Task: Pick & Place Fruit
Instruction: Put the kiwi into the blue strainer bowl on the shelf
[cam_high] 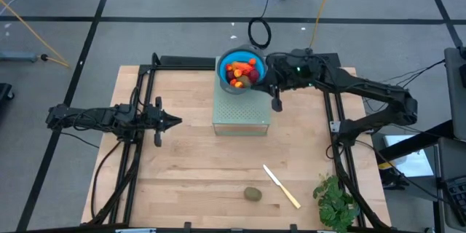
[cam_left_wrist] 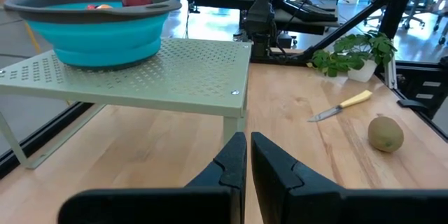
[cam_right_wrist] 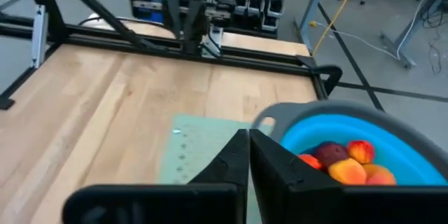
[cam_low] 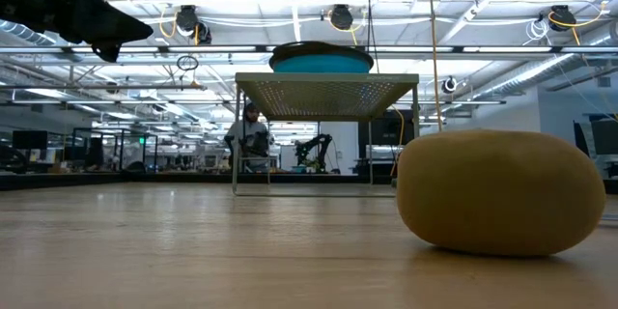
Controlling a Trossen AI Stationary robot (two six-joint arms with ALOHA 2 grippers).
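Observation:
A blue bowl [cam_high: 227,81] holds several red and orange fruit pieces [cam_high: 241,71] and stands on a pale green perforated stand [cam_high: 242,116] at the table's far middle. A brown-green kiwi [cam_high: 253,194] lies on its side on the table near the front edge; it fills the low view's right [cam_low: 500,191]. My right gripper [cam_high: 277,105] is shut and empty, in the air just right of the bowl, over the stand's right edge. My left gripper [cam_high: 177,122] is shut and empty, in the air over the table's left part, pointing at the stand.
A cream-handled knife [cam_high: 281,186] lies right of the kiwi. A green leafy bunch [cam_high: 336,200] sits at the front right corner. Bare wood lies between the stand and the kiwi. A person [cam_low: 249,135] shows far behind the table in the low view.

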